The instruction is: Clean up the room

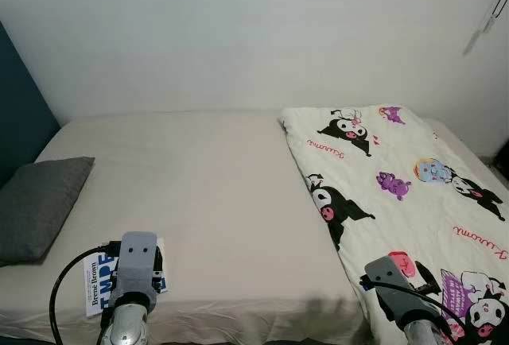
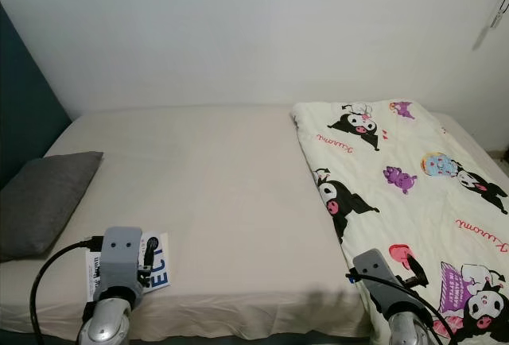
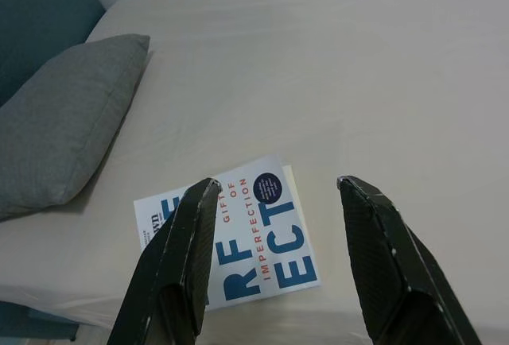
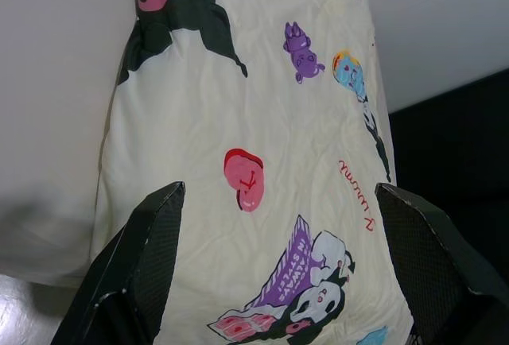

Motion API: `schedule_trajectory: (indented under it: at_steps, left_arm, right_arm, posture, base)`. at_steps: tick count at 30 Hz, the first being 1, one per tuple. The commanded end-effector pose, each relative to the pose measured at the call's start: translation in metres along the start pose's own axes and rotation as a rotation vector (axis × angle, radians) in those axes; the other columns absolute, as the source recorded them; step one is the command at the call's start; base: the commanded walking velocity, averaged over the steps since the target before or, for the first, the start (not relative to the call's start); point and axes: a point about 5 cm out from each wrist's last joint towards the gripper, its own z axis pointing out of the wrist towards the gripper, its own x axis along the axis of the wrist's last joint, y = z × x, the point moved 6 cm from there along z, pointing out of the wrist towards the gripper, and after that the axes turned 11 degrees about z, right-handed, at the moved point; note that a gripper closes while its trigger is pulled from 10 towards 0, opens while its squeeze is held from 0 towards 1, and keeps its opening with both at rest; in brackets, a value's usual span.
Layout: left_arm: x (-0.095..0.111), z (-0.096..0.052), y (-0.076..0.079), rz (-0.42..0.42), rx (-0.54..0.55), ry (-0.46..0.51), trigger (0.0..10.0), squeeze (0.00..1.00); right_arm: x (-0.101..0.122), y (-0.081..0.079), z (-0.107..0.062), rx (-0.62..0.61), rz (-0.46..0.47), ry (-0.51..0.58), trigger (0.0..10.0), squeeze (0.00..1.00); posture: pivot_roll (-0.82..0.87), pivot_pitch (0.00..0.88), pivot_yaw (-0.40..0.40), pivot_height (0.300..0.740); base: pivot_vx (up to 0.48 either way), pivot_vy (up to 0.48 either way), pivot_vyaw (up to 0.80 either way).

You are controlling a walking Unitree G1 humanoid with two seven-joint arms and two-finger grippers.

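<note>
A gray pillow [image 1: 38, 206] is lying on the left side of the bed [image 1: 215, 202]. Just beside it, near the front edge, a white book [image 3: 231, 242] with big blue letters is lying flat. The left tool [image 3: 274, 261] is hanging over the book with its two black fingers spread wide, holding nothing. The left wrist view is showing the red words "GIFT OF IMPERFECTION" on the cover, while the head views are showing only part of the cover behind the arm. On the right side, a cream blanket [image 1: 398, 194] with black, pink and purple cartoon animals is lying spread out. The right tool [image 4: 278, 269] is hanging above its near end, fingers spread wide too.
</note>
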Motion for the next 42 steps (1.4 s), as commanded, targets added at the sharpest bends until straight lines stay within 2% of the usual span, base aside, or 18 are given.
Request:
schedule_trajectory:
  at_steps: [1,42]
  left_arm:
    - [-0.0063,-0.0021,-0.0007,0.012,-0.006,-0.021,10.0,0.00]
    - [-0.0075,-0.0021,0.0002,0.013,-0.007,-0.024,10.0,0.00]
  right_arm:
    - [-0.0075,-0.0036,-0.0035,0.007,-0.001,-0.024,10.0,0.00]
    - [-0.0088,-0.0016,-0.0037,0.006,-0.002,-0.025,10.0,0.00]
  posture:
    - [0.03,0.138,0.001,0.740]
    - [0.02,0.139,0.004,0.740]
  base:
    - [0.000,0.000,0.00]
    - [0.000,0.000,0.00]
